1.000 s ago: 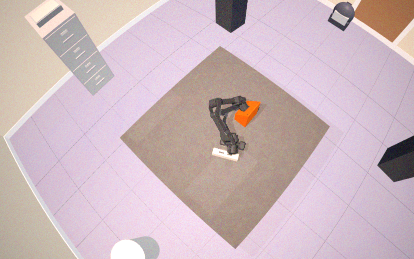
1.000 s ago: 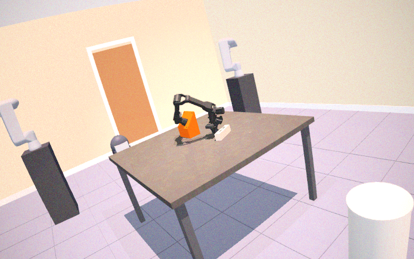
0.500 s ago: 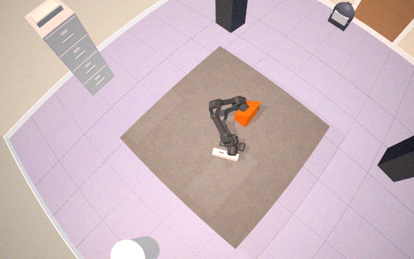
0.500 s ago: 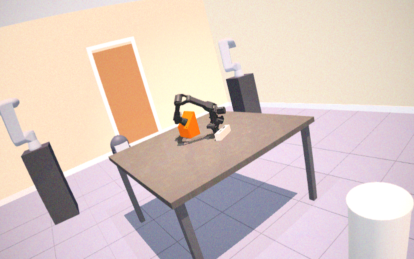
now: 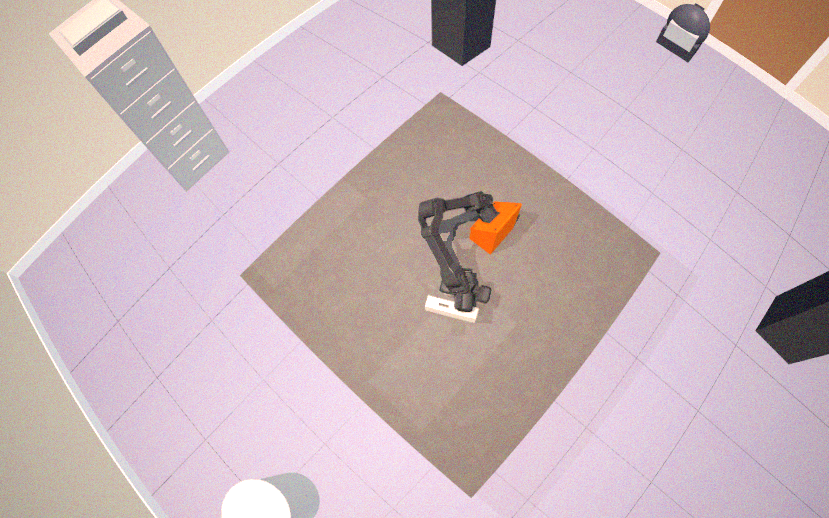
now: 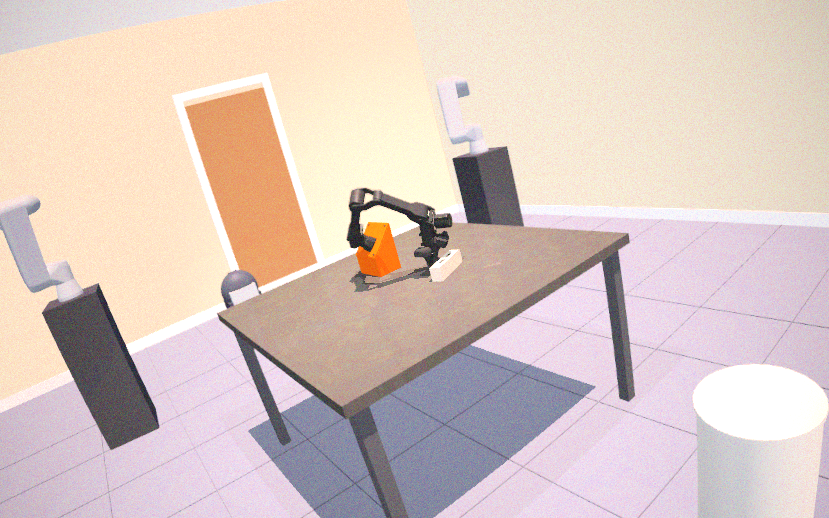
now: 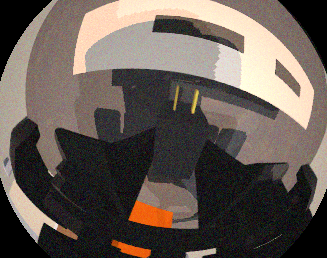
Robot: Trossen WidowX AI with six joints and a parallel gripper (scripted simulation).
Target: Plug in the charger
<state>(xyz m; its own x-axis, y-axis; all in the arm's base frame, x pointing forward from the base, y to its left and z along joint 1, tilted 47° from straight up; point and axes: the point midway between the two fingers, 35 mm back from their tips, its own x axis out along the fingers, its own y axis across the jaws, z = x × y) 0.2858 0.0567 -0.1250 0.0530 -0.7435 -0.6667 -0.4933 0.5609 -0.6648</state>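
The white power strip point(image 5: 452, 312) point(image 6: 445, 267) point(image 7: 271, 55) lies on the table. Its two dark outlet recesses show in the wrist view; in the top view the arm covers its right part. My gripper point(image 5: 465, 303) point(image 6: 429, 258) point(image 7: 177, 135) is shut on the dark charger point(image 7: 175, 160) and is right beside the strip, partly over it in the top view. The charger's two yellow prongs point(image 7: 195, 102) show in the wrist view, outside both recesses and short of the strip's near edge in that picture. Their exact height is not clear. The charger is hidden in the top and exterior views.
An orange wedge-shaped block point(image 5: 494, 226) point(image 6: 377, 252) stands on the brown table point(image 5: 372, 257) point(image 6: 340, 334) by the arm's base. Dark shadows fall on and beside the strip in the wrist view. Black pedestals, a cabinet and a white cylinder stand away from the table.
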